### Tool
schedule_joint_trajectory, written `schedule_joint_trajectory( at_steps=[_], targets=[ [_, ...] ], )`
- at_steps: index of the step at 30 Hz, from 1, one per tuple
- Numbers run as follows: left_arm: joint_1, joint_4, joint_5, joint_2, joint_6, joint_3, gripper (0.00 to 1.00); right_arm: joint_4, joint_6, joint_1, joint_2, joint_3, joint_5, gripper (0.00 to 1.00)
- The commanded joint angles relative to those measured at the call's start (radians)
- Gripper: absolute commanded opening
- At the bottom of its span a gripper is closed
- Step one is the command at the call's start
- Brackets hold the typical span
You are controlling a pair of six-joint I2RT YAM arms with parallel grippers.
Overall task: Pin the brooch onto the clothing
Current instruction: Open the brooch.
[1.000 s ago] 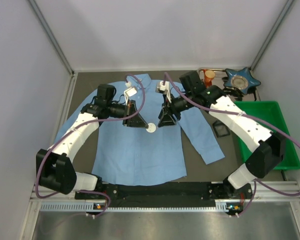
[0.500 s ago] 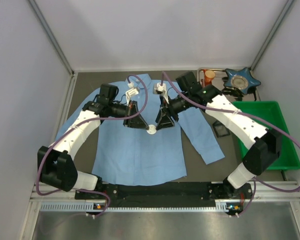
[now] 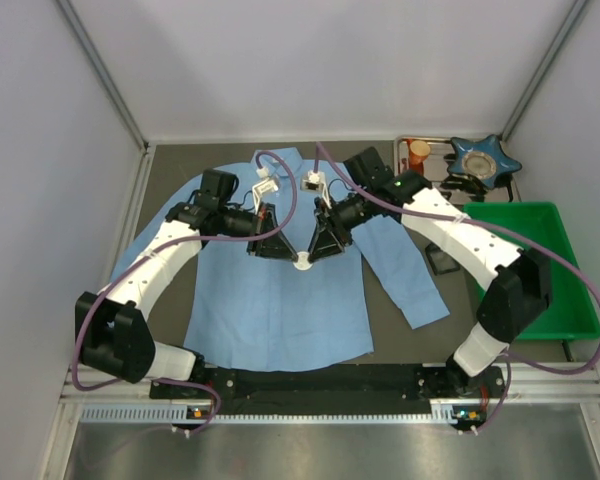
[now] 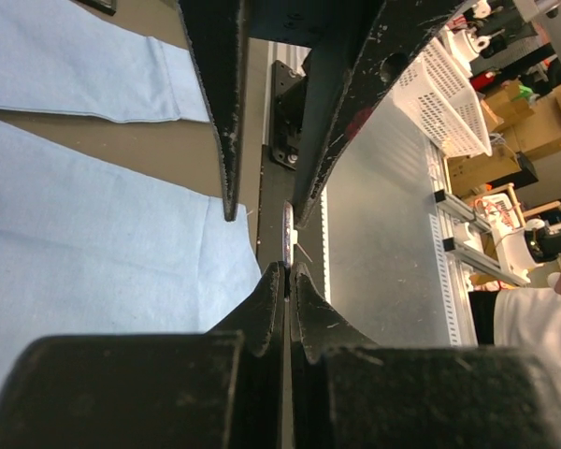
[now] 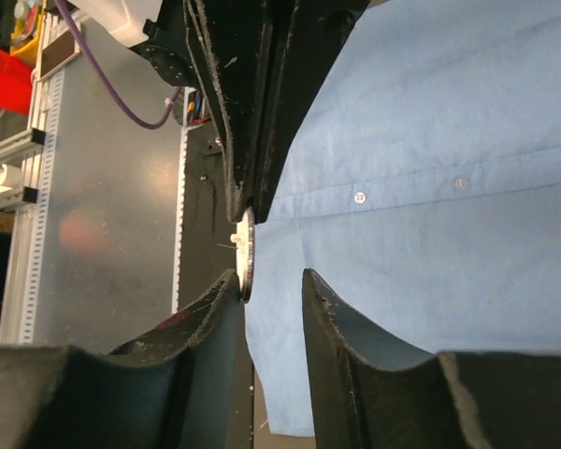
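Mid-frame, the left gripper (image 3: 291, 257) pinches the brooch (image 3: 302, 263) above the shirt (image 3: 280, 315), seemingly so the half-open right gripper (image 3: 313, 257) can fasten it.

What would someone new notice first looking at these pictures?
A light blue shirt spread flat on the dark table fills the middle. Over its chest the two tools meet at a small white brooch: the left tool is shut on it, the right tool open around it. A green bin sits at the right edge.
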Motion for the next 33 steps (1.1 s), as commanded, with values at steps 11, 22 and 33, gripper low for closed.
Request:
schedule_joint_trajectory(
  at_steps=[11,22,33],
  targets=[
    [0.132,0.674,-0.065,-0.024,-0.52,-0.033,0.52,0.393,0.444,-0.062,0.042,0.046,-0.036,0.0],
    [0.399,1.388,-0.415,-0.048,-1.241,-0.192,0.72,1.083,1.307,-0.23,0.086,0.061,0.306,0.0],
    [0.176,1.485,-0.61,-0.003,-1.266,-0.207,0.61,1.032,1.435,-0.173,0.04,0.016,0.389,0.0]
  ],
)
